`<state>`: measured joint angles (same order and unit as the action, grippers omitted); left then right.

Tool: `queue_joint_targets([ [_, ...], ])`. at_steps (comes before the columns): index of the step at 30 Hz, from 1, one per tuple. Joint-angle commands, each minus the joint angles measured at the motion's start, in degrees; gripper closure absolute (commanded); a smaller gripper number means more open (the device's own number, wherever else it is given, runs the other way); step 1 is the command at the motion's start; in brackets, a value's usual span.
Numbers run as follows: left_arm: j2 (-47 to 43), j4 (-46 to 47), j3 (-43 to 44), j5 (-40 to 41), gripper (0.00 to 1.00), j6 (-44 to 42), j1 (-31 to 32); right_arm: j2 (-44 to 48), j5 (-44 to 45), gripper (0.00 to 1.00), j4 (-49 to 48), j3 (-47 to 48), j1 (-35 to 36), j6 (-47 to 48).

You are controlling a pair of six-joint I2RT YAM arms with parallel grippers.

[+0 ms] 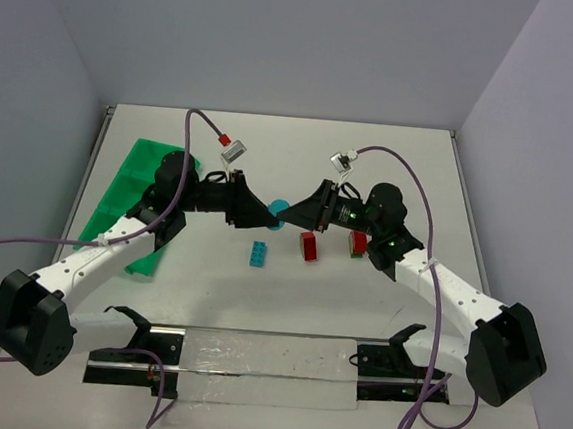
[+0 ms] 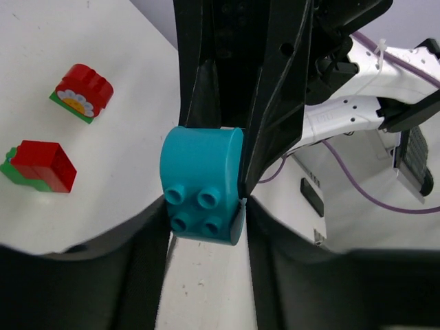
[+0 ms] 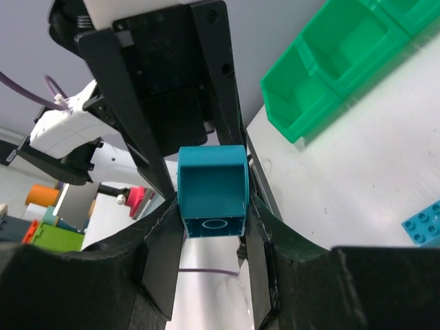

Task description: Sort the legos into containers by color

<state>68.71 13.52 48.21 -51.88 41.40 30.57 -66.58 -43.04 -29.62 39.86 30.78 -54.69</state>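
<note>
Step in hand, as I read it: mid-air handover of the teal brick, heading for the green tray.

- The brick is off the worktop, well out from the tray on its right-arm side, pinched where both hands meet tip to tip.
- right hand: clamped partly closed on the brick's flat sides.
- left hand: fingers sit flush on the same brick, so it reads as gripping too. How firmly, I can't tell.

Next move, my call: the right hand has to let go before the left pulls away, or the two fight over the brick. The left hand then swings it back to the tray and drops it in one compartment.

View differences:
- The top view gives the layout. The blue brick and two red bricks are loose on the worktop, further from the tray than the handover point or level with it. The teal brick is mostly hidden between the hands.
- The left wrist view shows the brick's four studs and its rounded top.
- The right wrist view shows its hollow underside. The tray compartments it catches hold nothing.
</note>
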Motion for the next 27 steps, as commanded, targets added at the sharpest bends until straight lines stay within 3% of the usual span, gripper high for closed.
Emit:
queue_joint_targets([
  [1,-0.1,4.5,0.2,-0.9,0.64,0.7,0.5,0.1,-0.1,0.83,-3.6,2.3,0.7,-0.4],
  [3,-0.2,3.9,0.5,-0.4,0.81,0.4,0.5,0.2,0.0,0.82,-3.5,2.2,0.7,-0.2],
  [4,-0.3,3.1,1.1,-0.2,0.88,0.0,0.5,0.3,0.2,0.76,-3.0,2.3,0.7,-0.1],
  [6,-0.7,-0.8,1.9,1.1,1.0,-2.1,0.4,0.8,1.4,0.5,0.6,3.0,0.6,1.3],
  [9,-3.0,-6.6,3.0,5.0,1.0,-5.5,-0.1,3.1,7.7,0.13,12.4,5.6,0.3,7.7],
  [11,-4.0,-10.8,3.2,7.7,1.0,-6.6,-0.9,4.9,14.5,0.0,19.2,7.6,0.1,11.9],
  [13,-6.4,-16.4,3.5,11.2,1.0,-7.9,-3.0,7.1,25.0,0.0,31.2,11.5,0.0,15.1],
  [17,-10.5,-26.3,3.9,19.6,1.0,-8.7,-8.7,12.0,37.5,0.0,39.0,13.0,-1.6,18.0],
  [22,-9.6,-39.9,7.0,49.2,1.0,-2.7,-13.7,15.5,42.9,0.0,42.2,11.1,-3.8,19.1],
  [24,-6.5,-48.6,9.7,65.9,1.0,3.3,-15.1,15.8,42.1,0.0,42.0,9.7,-4.7,19.2],
  [27,-3.7,-55.1,11.9,78.7,1.0,8.5,-16.1,15.7,40.6,0.0,41.5,8.3,-4.8,19.2],
])
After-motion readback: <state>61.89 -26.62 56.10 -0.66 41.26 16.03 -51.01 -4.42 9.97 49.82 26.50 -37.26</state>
